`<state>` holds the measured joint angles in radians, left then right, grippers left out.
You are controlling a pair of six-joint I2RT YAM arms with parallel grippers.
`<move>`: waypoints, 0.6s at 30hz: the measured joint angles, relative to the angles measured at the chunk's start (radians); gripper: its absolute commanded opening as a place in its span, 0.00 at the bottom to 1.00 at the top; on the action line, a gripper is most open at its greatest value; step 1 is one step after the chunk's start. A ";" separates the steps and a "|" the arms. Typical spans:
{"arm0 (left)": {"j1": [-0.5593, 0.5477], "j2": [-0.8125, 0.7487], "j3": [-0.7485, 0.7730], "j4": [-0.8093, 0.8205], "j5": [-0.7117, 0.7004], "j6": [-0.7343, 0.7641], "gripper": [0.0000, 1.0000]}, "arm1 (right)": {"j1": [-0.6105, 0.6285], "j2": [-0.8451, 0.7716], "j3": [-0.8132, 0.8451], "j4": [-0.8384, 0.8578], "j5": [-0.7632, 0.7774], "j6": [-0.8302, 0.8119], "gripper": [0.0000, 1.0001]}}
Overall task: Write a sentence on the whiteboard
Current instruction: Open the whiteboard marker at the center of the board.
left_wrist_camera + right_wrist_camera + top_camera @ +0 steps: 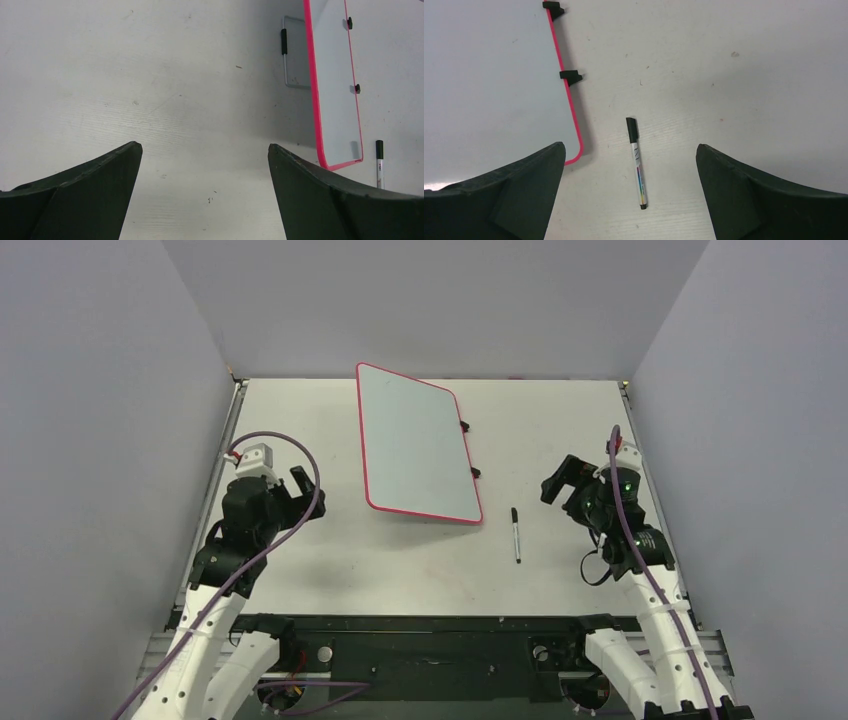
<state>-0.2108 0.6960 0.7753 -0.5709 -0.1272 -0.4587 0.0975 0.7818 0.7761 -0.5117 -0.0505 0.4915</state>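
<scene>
The left gripper stands wide. Its two dark fingers are far apart, and between them only the table surface shows. The right gripper is spread wide as well and holds nothing. Both hang above the table, one at each side of the whiteboard. The left gripper is near the whiteboard's near-left corner, and the right gripper is farther off, to the right of its near-right corner.

The whiteboard sits in the middle of the table, toward the far side, turned a little so that its long edges run slantwise. Its rim is thin and red, its corners are rounded, and its surface is plain pale grey-white. In the top view its far-left corner reaches over the line where the table meets the back wall. That end seems raised, but I cannot tell this for certain. In the left wrist view a grey framed piece with a black part shows just beside the whiteboard's left edge. What it is, I cannot tell.

Counted, there are one whiteboard, two black clips on its right edge, one marker and two grippers. The marker lies flat on the table just beside the whiteboard's near-right corner, not touching it, between the whiteboard and the right gripper. Its black cap points to the far side, and its body is white with coloured print.
</scene>
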 measured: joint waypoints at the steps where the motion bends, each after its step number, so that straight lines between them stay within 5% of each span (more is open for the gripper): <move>1: -0.002 -0.002 -0.001 0.000 0.004 0.000 0.97 | 0.001 0.001 -0.005 -0.008 -0.002 0.003 1.00; 9: -0.007 -0.003 -0.001 0.023 0.063 0.007 0.97 | 0.103 0.070 -0.014 -0.050 0.026 0.022 0.99; 18: -0.019 0.000 -0.010 0.053 0.145 0.019 0.91 | 0.251 0.307 -0.014 -0.079 0.129 0.044 0.80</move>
<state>-0.2295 0.6964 0.7650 -0.5182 0.0177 -0.4397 0.3485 1.0893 0.7616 -0.5911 0.0780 0.5354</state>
